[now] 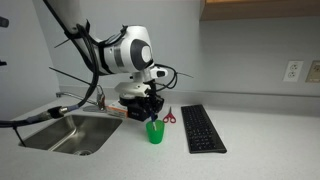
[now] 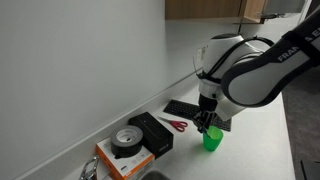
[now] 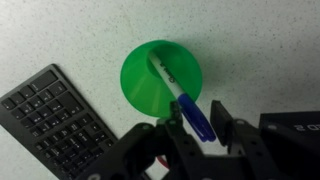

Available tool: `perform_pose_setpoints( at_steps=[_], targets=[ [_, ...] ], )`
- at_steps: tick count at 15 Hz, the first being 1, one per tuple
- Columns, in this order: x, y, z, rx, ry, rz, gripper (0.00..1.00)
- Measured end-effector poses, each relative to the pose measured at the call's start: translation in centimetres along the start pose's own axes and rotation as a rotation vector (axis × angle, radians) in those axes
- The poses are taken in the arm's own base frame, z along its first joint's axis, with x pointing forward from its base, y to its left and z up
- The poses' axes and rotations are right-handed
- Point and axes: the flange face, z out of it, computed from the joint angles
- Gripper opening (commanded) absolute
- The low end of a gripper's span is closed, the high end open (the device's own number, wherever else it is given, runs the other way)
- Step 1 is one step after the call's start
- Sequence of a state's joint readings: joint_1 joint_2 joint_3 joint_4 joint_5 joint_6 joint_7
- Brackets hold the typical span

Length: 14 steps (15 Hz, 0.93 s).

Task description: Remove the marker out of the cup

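The green cup (image 3: pixel 150 80) stands upright on the speckled counter; it shows in both exterior views (image 1: pixel 155 131) (image 2: pixel 211 140). The marker (image 3: pixel 185 100) leans in it, pale body inside and blue cap poking over the rim. My gripper (image 3: pixel 198 120) hangs just above the cup, as the exterior views show (image 1: pixel 152 110) (image 2: pixel 207 124). Its fingers straddle the blue cap. One finger is against the cap, and a gap shows between the cap and the other finger. The jaws are open.
A black keyboard (image 1: pixel 203 128) (image 3: pixel 55 115) lies close beside the cup. Red-handled scissors (image 1: pixel 168 116) (image 2: pixel 178 125) lie behind it. A sink (image 1: pixel 70 130) is set in the counter further along. A tape roll (image 2: pixel 127 141) sits on an orange box near the wall.
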<state>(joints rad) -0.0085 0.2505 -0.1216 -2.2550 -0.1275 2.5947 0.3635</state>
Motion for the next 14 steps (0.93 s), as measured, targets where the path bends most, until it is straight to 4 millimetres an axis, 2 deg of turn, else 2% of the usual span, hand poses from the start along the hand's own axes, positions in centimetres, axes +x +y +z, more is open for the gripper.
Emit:
perform_pose_setpoints(
  at_steps=[2, 3, 6, 8, 11, 14],
  targets=[
    [0.2, 0.5, -0.2, -0.01, 0.008, -0.003, 0.0],
    [0.4, 1.0, -0.5, -0.021, 0.017, -0.009, 0.03],
    [0.8, 2.8, -2.3, -0.046, 0.047, -0.015, 0.04],
    [0.6, 3.6, -4.4, -0.045, 0.056, -0.009, 0.04],
    [-1.1, 3.9, -9.2, -0.027, 0.069, -0.038, 0.04],
    [-4.1, 2.5, -13.2, 0.02, 0.055, -0.112, 0.04]
  ],
)
